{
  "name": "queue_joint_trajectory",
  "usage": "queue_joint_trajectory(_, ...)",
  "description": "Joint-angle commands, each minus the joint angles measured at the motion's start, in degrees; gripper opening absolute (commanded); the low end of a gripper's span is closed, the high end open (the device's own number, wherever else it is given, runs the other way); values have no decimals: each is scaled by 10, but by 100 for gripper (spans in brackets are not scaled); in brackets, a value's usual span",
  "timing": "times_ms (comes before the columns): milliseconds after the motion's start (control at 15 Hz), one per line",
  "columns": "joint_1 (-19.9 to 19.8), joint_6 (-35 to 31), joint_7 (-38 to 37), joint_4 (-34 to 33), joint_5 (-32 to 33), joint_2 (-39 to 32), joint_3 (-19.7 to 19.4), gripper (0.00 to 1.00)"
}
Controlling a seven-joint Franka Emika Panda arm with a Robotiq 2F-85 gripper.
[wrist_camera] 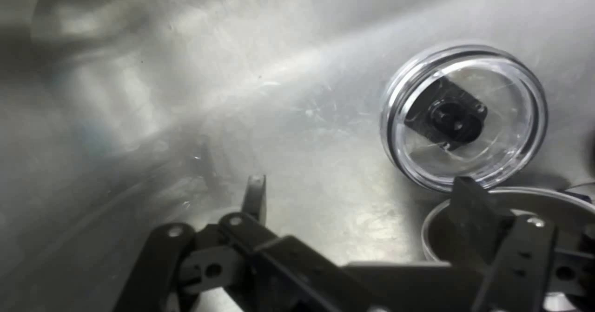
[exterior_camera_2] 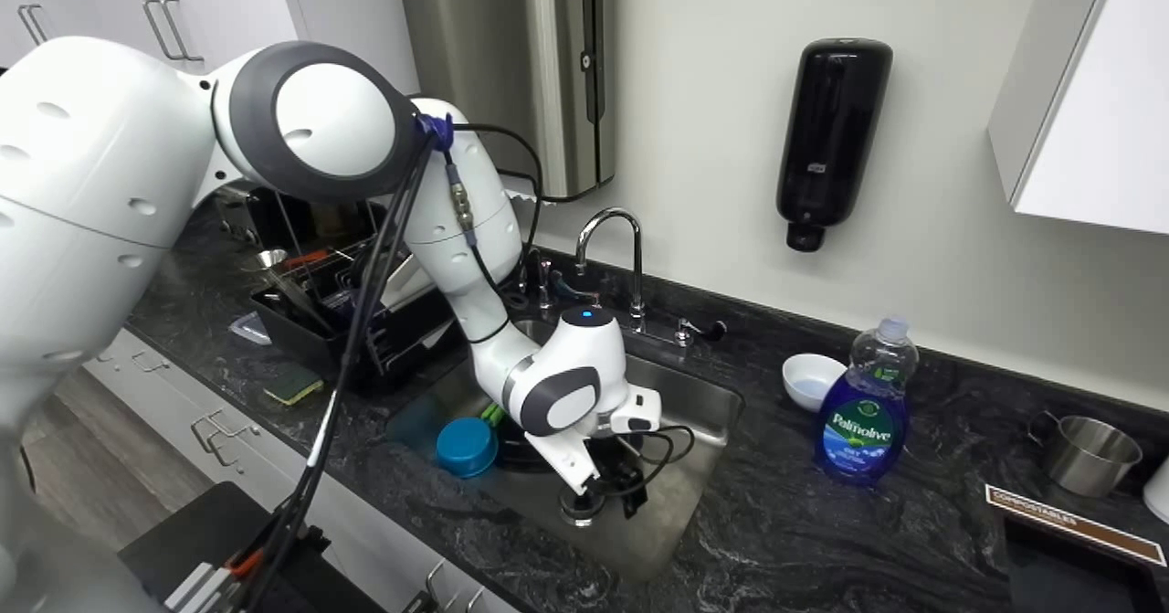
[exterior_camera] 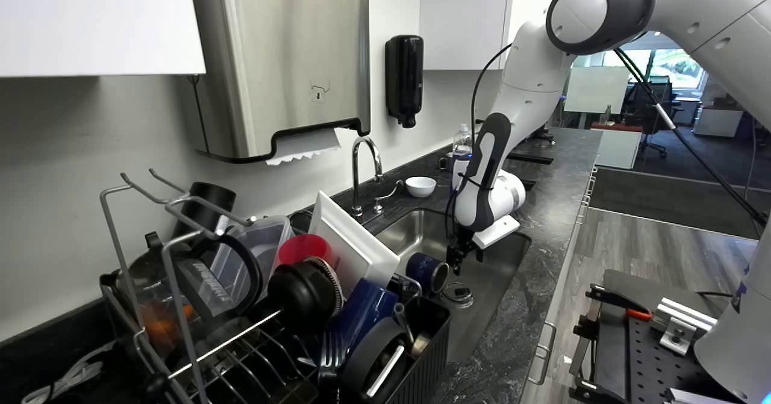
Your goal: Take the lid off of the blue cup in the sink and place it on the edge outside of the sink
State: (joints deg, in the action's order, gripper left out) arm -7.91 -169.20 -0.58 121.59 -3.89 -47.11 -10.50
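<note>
Lid [wrist_camera: 465, 116], one: clear, round, black insert; lying in the sink [exterior_camera: 482, 326], seated on no cup. Circular outline, hence no long axis to match.

Dark blue cup [exterior_camera: 420, 270], one: tipped over beside it, mouth toward the lid; rims overlap in my wrist view, whether touching I cannot tell. I take these two for the task's pair.

Pincer [wrist_camera: 359, 183], one: fingers spread wide, holding nothing, bare sink floor showing in the gap.

Governing relation: from the pincer, the lid lies beyond and to the right as the wrist view shows it, near rim partly covered by the fingertip on that side, which also crosses the cup's mouth. Judged from here, closing now would miss most of the lid and might catch the cup; I should shift across until the lid's full width stands between the fingers, then lower.

Destination: dark stone edge [exterior_camera: 533, 295] outside the sink, lid not yet there.
</note>
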Motion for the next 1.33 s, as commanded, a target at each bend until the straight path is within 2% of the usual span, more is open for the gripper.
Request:
queue_joint_trajectory(0, -18, 34, 17, -23, 17, -8, 15, 100)
queue_joint_trajectory(600, -27, 83, 38, -72, 22, -42, 27, 100)
queue_joint_trajectory(1267, -34, 106, 49, -109, 22, -72, 28, 100)
